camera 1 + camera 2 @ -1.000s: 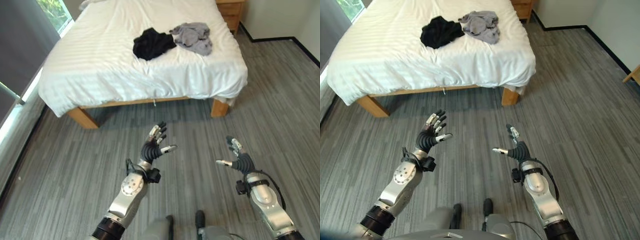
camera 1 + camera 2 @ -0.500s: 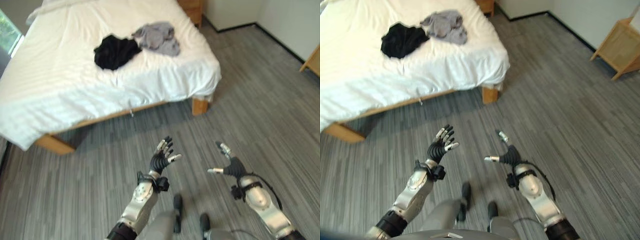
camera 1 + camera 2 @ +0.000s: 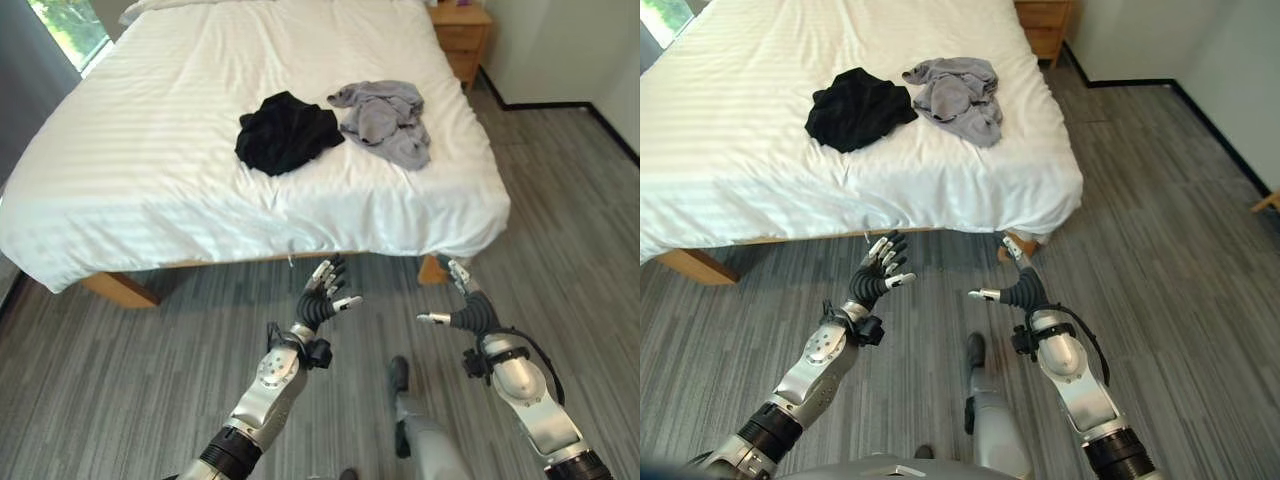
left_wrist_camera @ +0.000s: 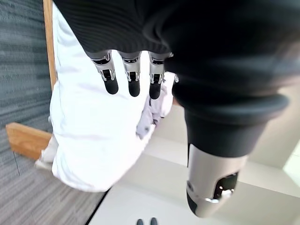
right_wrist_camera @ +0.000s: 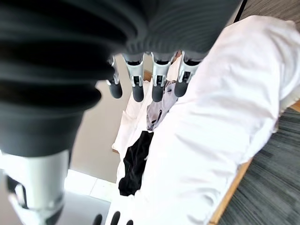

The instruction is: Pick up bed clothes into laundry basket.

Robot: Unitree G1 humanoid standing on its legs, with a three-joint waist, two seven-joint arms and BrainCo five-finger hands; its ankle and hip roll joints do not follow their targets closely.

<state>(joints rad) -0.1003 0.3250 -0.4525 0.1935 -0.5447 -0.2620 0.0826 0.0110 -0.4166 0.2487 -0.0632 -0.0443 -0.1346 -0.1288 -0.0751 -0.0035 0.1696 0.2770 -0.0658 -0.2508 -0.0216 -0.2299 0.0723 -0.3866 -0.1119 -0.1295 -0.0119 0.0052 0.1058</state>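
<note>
Bed edge now nearer; both robot hands empty, fingers straight.

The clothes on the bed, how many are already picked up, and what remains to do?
None are picked up yet. The black garment and the grey garment both lie on the white bed. The left hand and the right hand are open and empty, short of the bed's edge. Both pickups remain.

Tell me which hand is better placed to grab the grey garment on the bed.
Probably the right hand: it is open, near the bed's foot corner below the grey garment. The open left hand sits more below the black garment.
</note>
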